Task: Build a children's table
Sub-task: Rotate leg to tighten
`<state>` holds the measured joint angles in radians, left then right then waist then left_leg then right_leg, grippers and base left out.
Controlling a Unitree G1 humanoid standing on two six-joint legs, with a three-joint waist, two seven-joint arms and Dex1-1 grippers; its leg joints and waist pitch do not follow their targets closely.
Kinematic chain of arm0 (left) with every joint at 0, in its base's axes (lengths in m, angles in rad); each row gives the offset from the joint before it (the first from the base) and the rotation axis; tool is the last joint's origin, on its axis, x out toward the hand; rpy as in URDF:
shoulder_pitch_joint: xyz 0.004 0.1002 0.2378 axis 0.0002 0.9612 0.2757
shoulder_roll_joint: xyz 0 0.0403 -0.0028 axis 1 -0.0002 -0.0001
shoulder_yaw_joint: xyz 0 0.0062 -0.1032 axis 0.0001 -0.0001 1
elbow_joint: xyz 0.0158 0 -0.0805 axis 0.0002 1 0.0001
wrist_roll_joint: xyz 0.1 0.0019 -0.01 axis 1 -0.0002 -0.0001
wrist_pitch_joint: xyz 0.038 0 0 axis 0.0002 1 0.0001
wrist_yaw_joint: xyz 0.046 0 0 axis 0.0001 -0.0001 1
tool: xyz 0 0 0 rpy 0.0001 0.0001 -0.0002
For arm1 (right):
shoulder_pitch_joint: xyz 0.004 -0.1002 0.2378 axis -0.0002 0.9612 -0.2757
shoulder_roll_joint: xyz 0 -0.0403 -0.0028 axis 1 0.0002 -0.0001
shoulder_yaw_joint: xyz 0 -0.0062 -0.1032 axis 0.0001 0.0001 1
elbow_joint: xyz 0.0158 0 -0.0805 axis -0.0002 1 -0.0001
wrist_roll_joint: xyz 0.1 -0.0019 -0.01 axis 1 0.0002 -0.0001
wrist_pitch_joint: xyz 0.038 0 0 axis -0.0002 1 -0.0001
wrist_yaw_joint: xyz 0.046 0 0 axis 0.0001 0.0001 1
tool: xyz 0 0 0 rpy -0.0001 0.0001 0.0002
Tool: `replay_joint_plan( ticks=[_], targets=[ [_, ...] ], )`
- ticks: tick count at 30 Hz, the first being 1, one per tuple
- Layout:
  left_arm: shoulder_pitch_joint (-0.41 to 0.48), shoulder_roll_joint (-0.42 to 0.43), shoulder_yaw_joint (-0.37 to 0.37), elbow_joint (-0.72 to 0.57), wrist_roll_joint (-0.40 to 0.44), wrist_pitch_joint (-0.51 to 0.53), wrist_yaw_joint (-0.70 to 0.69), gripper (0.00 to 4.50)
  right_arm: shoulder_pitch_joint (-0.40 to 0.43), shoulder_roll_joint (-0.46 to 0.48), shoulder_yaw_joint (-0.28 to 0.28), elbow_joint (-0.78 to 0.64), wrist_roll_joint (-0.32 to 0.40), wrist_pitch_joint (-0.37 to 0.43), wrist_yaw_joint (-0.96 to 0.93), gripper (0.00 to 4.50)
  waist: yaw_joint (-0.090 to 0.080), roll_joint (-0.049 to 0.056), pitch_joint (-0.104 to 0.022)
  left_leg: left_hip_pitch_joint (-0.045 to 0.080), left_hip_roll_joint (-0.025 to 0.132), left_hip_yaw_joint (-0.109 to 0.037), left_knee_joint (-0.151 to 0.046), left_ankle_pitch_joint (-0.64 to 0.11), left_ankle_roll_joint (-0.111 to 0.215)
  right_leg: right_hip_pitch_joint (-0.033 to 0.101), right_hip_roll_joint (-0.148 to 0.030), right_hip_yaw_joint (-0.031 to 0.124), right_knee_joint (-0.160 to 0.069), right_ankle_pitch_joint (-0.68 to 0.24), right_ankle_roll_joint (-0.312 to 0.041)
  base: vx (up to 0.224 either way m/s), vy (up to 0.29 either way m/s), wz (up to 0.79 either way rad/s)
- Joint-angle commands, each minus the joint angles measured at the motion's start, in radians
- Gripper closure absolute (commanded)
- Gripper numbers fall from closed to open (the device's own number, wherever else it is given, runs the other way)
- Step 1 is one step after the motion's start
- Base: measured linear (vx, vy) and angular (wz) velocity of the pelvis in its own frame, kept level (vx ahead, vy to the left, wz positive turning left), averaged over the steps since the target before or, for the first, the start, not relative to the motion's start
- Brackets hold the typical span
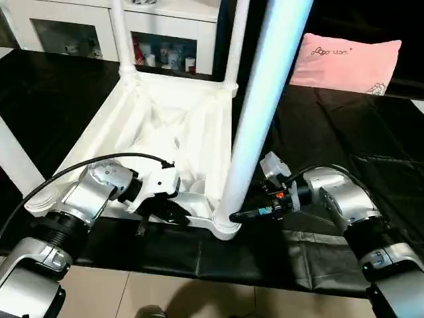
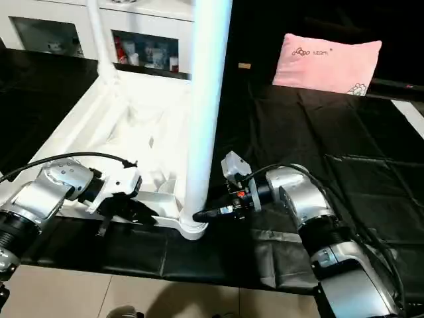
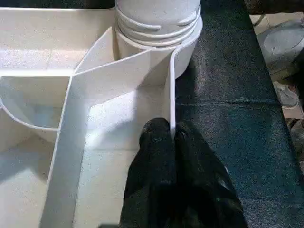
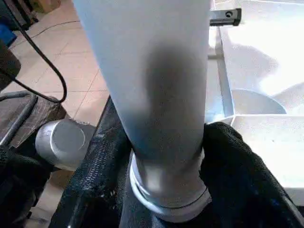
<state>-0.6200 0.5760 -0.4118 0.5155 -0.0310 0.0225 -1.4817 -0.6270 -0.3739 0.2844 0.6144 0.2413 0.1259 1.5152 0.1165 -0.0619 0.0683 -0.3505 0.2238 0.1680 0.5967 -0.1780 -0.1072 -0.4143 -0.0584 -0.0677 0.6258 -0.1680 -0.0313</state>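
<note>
Two end effectors: left (image 3: 171,142) pinches tabletop (image 1: 165,126) rim; right (image 4: 166,166) straddles leg (image 1: 255,112), contact unclear.

One tabletop (image 1: 165,126), four legs (image 1: 265,99) (one pillow (image 1: 344,63))

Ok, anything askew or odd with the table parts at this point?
The near-corner leg leans rather than standing straight, and bare thread rings still show above its socket, so it looks not fully seated. The far legs stand upright in theirs. Nothing looks damaged.
</note>
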Motion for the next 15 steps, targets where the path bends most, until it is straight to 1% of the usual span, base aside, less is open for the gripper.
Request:
replay_joint_plan(
  ticks=[1, 2, 3, 4, 5, 6, 7, 8, 9, 10, 11, 12, 13, 14, 15],
  targets=[
    [-0.009, -0.011, -0.028, -0.006, 0.024, -0.005, -0.014, 4.5, -0.003, -0.001, 0.009, 0.004, 0.002, 0.0, 0.031, 2.46, -0.001, 0.023, -0.077, 0.006, 0.01, 0.005, -0.068, -0.216, 0.003, 0.057, -0.07, 0.045, -0.073, -0.264, -0.192, 0.0, 0.0, 0.0],
    [-0.011, -0.017, -0.02, -0.002, 0.02, 0.009, -0.002, 4.5, 0.003, 0.001, 0.007, -0.004, 0.007, 0.005, 0.03, 2.48, -0.002, 0.024, -0.076, 0.006, 0.01, 0.006, -0.068, -0.225, 0.001, 0.057, -0.069, 0.045, -0.075, -0.269, -0.192, 0.0, 0.0, 0.0],
    [-0.014, -0.028, -0.006, 0.002, 0.013, 0.034, 0.022, 4.5, 0.015, 0.003, 0.002, -0.019, 0.016, 0.015, 0.027, 2.51, -0.002, 0.022, -0.076, 0.005, 0.01, 0.006, -0.069, -0.227, 0.001, 0.058, -0.069, 0.045, -0.075, -0.271, -0.191, 0.0, 0.0, 0.0],
    [-0.014, -0.029, -0.005, 0.003, 0.013, 0.037, 0.025, 4.5, 0.017, 0.003, 0.001, -0.02, 0.017, 0.017, 0.026, 2.52, -0.001, 0.025, -0.077, 0.007, 0.01, 0.007, -0.068, -0.227, -0.001, 0.057, -0.068, 0.046, -0.076, -0.263, -0.194, 0.0, 0.0, 0.0],
    [-0.017, -0.039, 0.007, 0.006, 0.009, 0.061, 0.05, 4.5, 0.031, 0.005, -0.007, -0.036, 0.026, 0.029, 0.022, 2.52, -0.001, 0.026, -0.076, 0.007, 0.009, 0.006, -0.068, -0.233, -0.001, 0.058, -0.067, 0.045, -0.075, -0.268, -0.196, 0.0, 0.0, 0.0],
    [-0.017, -0.039, 0.007, 0.006, 0.009, 0.061, 0.05, 4.5, 0.031, 0.005, -0.007, -0.036, 0.026, 0.029, 0.022, 2.52, 0.0, 0.025, -0.077, 0.007, 0.01, 0.006, -0.068, -0.231, -0.001, 0.059, -0.068, 0.045, -0.076, -0.265, -0.195, 0.0, 0.0, 0.0],
    [-0.025, -0.067, 0.034, 0.003, -0.011, 0.118, 0.094, 4.5, 0.063, 0.014, -0.033, -0.072, 0.05, 0.056, -0.01, 2.53, 0.001, 0.024, -0.078, 0.007, 0.01, 0.006, -0.068, -0.23, 0.0, 0.059, -0.068, 0.045, -0.075, -0.26, -0.198, 0.0, 0.0, 0.0],
    [-0.025, -0.067, 0.034, 0.003, -0.011, 0.118, 0.094, 4.5, 0.063, 0.014, -0.033, -0.072, 0.05, 0.056, -0.01, 2.53, 0.008, 0.026, -0.076, 0.01, 0.009, 0.007, -0.067, -0.232, 0.0, 0.056, -0.068, 0.045, -0.077, -0.266, -0.196, 0.0, 0.0, 0.0],
    [-0.025, -0.069, 0.037, 0.003, -0.013, 0.123, 0.098, 4.5, 0.066, 0.015, -0.035, -0.074, 0.052, 0.058, -0.013, 2.53, 0.007, 0.025, -0.076, 0.012, 0.01, 0.007, -0.067, -0.243, 0.001, 0.055, -0.068, 0.045, -0.079, -0.278, -0.195, 0.0, 0.0, 0.0],
    [-0.03, -0.093, 0.055, -0.003, -0.023, 0.165, 0.137, 4.5, 0.089, 0.025, -0.053, -0.094, 0.06, 0.071, -0.054, 2.53, 0.006, 0.023, -0.076, 0.007, 0.009, 0.005, -0.069, -0.242, 0.0, 0.06, -0.068, 0.044, -0.079, -0.291, -0.189, 0.0, 0.0, 0.0],
    [-0.033, -0.107, 0.064, -0.007, -0.026, 0.185, 0.163, 4.5, 0.102, 0.033, -0.062, -0.102, 0.061, 0.074, -0.085, 2.53, 0.006, 0.024, -0.074, 0.011, 0.01, 0.006, -0.069, -0.25, -0.002, 0.055, -0.068, 0.045, -0.083, -0.306, -0.183, 0.0, 0.0, 0.0],
    [-0.036, -0.124, 0.074, -0.012, -0.028, 0.209, 0.196, 4.5, 0.118, 0.044, -0.073, -0.111, 0.059, 0.076, -0.127, 2.53, 0.007, 0.024, -0.074, 0.013, 0.009, 0.006, -0.068, -0.26, -0.003, 0.053, -0.07, 0.044, -0.084, -0.321, -0.184, 0.0, 0.0, 0.0],
    [-0.04, -0.149, 0.087, -0.018, -0.028, 0.236, 0.244, 4.5, 0.134, 0.063, -0.081, -0.116, 0.046, 0.085, -0.196, 2.53, 0.003, 0.019, -0.073, 0.007, 0.006, 0.002, -0.07, -0.259, -0.011, 0.059, -0.07, 0.042, -0.088, -0.363, -0.16, 0.0, 0.0, 0.0],
    [-0.04, -0.149, 0.087, -0.018, -0.028, 0.236, 0.244, 4.5, 0.134, 0.063, -0.081, -0.116, 0.046, 0.085, -0.196, 2.53, 0.003, 0.019, -0.073, 0.007, 0.006, 0.002, -0.07, -0.259, -0.011, 0.059, -0.07, 0.042, -0.088, -0.363, -0.16, 0.0, 0.0, 0.0],
    [-0.043, -0.174, 0.101, -0.023, -0.029, 0.266, 0.289, 4.5, 0.147, 0.082, -0.086, -0.116, 0.03, 0.097, -0.263, 2.53, -0.004, 0.019, -0.068, 0.007, 0.003, 0.001, -0.073, -0.279, -0.014, 0.055, -0.07, 0.039, -0.094, -0.421, -0.143, 0.0, 0.0, 0.0]
  ],
)
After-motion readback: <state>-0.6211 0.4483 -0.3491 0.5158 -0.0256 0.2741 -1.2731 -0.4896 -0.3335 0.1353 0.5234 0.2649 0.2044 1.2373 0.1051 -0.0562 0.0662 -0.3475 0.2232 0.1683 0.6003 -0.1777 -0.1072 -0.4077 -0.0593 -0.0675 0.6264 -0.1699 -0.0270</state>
